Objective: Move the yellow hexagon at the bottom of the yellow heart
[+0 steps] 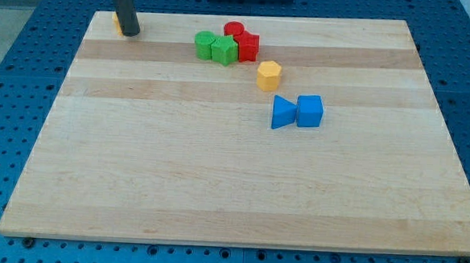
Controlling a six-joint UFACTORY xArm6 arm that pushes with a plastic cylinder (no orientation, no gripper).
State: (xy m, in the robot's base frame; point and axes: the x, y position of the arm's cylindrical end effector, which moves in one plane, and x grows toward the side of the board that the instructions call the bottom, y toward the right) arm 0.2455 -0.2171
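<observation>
The yellow hexagon [268, 74] lies on the wooden board [216, 179], right of centre near the view's top. My tip [130, 33] rests at the board's top left corner. A small yellow block [117, 21], mostly hidden behind the rod, sits just left of the tip; its shape cannot be made out. The hexagon is far to the right of the tip.
A green round block [205, 44] and a green block [224, 49] sit side by side, with a red cylinder [234, 29] and a red block [247, 45] touching them on the right. A blue triangle [283, 112] and a blue cube [309, 110] lie below the hexagon.
</observation>
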